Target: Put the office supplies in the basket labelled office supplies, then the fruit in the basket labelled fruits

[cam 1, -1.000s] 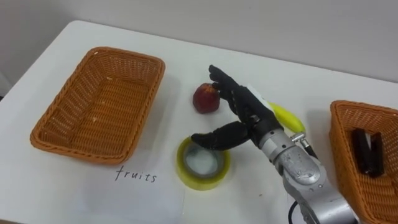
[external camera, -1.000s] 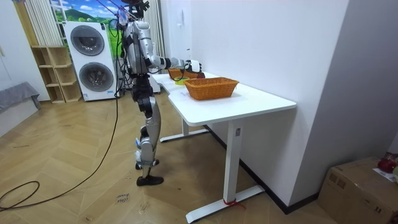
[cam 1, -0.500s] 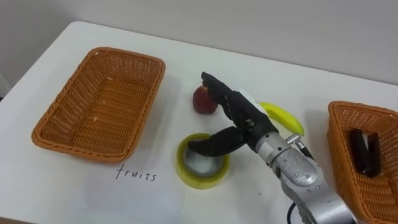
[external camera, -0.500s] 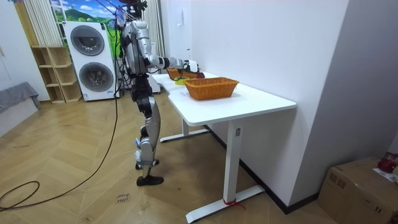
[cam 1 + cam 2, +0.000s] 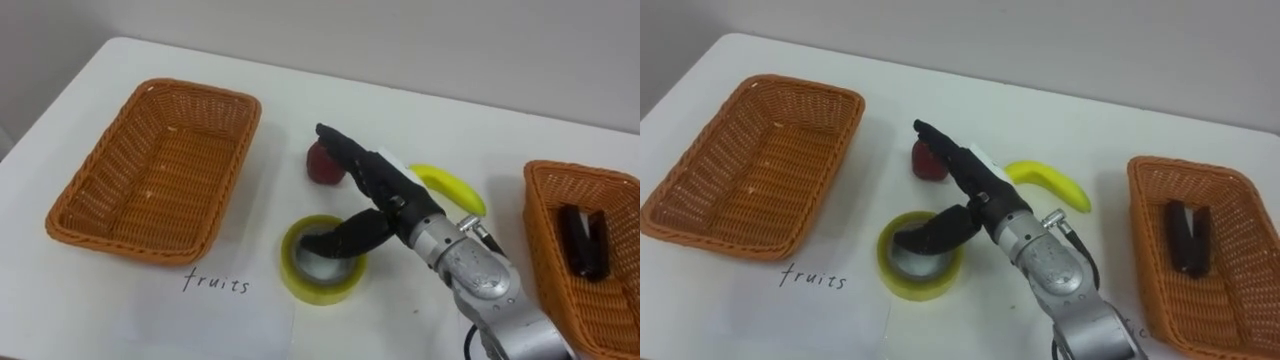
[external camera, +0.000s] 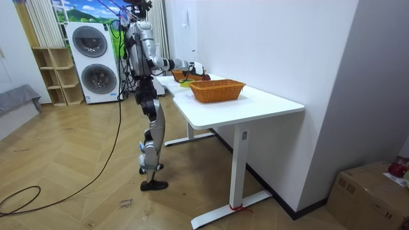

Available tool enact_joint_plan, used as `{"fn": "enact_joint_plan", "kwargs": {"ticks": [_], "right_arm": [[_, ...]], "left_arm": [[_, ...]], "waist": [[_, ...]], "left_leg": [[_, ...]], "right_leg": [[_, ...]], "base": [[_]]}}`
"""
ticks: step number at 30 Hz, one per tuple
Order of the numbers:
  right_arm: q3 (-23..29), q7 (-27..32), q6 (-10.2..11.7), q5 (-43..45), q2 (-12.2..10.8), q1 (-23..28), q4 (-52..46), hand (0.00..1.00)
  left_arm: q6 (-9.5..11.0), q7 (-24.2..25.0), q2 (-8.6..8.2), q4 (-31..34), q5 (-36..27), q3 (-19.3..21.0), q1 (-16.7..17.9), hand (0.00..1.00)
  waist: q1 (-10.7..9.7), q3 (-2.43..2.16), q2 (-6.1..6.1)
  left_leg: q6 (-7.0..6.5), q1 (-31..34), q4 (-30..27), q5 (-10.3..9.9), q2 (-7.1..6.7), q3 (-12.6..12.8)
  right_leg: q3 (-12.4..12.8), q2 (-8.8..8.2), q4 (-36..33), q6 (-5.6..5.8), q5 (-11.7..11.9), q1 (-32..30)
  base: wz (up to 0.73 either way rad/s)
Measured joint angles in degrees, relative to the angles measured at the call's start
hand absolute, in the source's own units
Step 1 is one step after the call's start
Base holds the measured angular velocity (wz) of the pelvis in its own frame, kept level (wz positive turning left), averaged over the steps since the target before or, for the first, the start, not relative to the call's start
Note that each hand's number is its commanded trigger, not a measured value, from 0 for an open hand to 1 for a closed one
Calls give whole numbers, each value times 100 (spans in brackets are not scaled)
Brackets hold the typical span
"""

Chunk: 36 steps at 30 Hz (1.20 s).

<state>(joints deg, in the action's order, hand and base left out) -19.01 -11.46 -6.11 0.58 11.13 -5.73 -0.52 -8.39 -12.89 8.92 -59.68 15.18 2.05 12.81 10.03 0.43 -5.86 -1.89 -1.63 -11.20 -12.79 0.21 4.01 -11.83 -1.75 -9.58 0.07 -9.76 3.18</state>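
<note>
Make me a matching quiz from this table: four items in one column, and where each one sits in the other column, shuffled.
1 apple
2 banana
3 tape roll
4 stapler

A inside the right basket
B lying between the right robot hand and the right basket
C under that robot hand's thumb
D partly hidden behind that robot hand's fingers

Pairs: 1-D, 2-B, 3-C, 4-A

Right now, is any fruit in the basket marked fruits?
No, the apple and the banana both lie on the table, outside the left basket.
</note>
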Motion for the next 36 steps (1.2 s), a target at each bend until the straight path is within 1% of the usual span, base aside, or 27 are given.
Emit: {"fn": "enact_joint_plan", "kwargs": {"ticks": [7,9,13,19,24,31,35,36], "right_arm": [[-1,-95,34,187,2,8,30,0],[-7,-141,53,407,9,7,31,0],[-7,-185,64,702,16,7,31,0],[-8,-252,38,983,18,10,37,0],[-7,-365,31,1377,24,9,41,0],[-6,-375,29,1789,25,10,94,0],[7,-372,62,1854,26,9,125,0],[8,-369,105,1854,26,9,161,0]], "left_arm": [[2,19,4,1,0,-2,0,0],[2,20,5,0,-5,-3,1,0],[2,5,5,1,-8,-7,-8,0],[2,4,2,-9,-7,-9,-9,0],[-12,12,3,-11,-2,-8,-3,0],[-41,99,3,29,0,-1,4,0],[-39,109,4,58,-1,0,-12,0],[-37,109,6,58,-1,2,-12,0]], "waist": [[-11,13,42],[-14,12,41],[-31,7,32],[-33,-18,-7],[-23,-19,-13],[-25,-25,-32],[-30,-28,-36],[-33,-28,-37]], "left_leg": [[0,-4,-14,0,0,-8],[0,-6,-17,0,2,-22],[0,-7,-33,0,-4,-79],[1,-16,-53,0,-6,-105],[1,-8,-46,-1,-9,-131],[4,2,-58,1,-10,-172],[5,2,-58,1,-10,-175],[5,-4,-58,2,-12,-181]], "right_leg": [[-11,1,-2,1,1,15],[-37,0,-4,1,1,17],[-89,-6,-4,1,1,42],[-100,-6,-4,1,1,73],[-130,-8,-10,0,1,88],[-170,-9,-12,-7,5,100],[-171,-9,-10,-7,6,103],[-176,-9,-9,-7,5,110]], "base": [[0],[2],[6],[1],[2],[1],[0],[0]]}}
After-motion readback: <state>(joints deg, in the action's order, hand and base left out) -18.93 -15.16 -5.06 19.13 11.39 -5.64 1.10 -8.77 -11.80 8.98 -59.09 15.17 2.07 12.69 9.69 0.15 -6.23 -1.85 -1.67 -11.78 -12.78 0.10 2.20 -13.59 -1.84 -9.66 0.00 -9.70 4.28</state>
